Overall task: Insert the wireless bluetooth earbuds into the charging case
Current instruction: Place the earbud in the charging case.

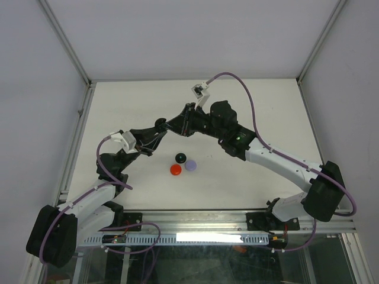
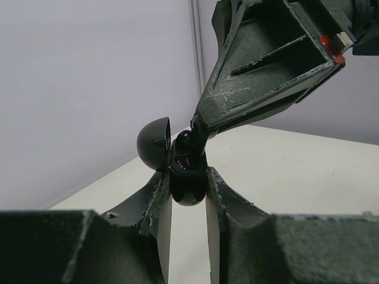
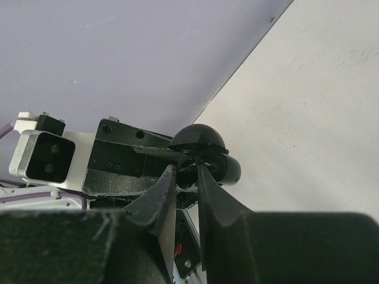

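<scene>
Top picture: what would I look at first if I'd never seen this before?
The left gripper and right gripper meeting nose to nose above the middle of the table. The left one holds a round black case, lid open, and the right one pinches what looks like a tiny black bud at its mouth. Just in front lie three small discs: red, lilac and dark.

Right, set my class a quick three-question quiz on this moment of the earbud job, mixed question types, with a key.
1. Which hand grips the black charging case? A: left hand. B: right hand.
2. True or false: the case rests on the table.
3. Fill in: the right hand pinches a black ____ at the case's open mouth.
Key: 1 A; 2 false; 3 earbud.
</scene>
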Tool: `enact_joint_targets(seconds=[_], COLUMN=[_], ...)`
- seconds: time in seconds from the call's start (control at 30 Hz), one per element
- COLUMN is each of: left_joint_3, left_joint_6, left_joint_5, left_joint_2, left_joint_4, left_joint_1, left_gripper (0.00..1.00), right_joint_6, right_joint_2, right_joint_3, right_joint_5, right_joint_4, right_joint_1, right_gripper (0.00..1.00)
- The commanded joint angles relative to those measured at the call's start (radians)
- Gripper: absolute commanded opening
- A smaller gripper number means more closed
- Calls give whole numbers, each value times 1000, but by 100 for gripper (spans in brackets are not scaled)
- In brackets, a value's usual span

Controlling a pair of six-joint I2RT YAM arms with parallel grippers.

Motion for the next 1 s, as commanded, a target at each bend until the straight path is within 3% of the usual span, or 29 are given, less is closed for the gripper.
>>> enact_joint_targets(seconds=[0.0,0.77,0.97], left_joint_3=[9,-19,-28], left_joint_6=[32,-60,-76], left_joint_5=[-32,-105,-124], left_joint_2=[-23,65,64], left_joint_4=[106,147,130], left_joint_1=[-25,-62,-62], left_gripper=[1,1,1], right_joint_6=[-14,-61,-165], right_joint_2=[28,20,-20], right_joint_3=[35,36,45], right_joint_5=[58,132,101], right_joint_4=[-75,-70,-77], right_joint_1=[0,-1,-7], right_gripper=[11,37,48])
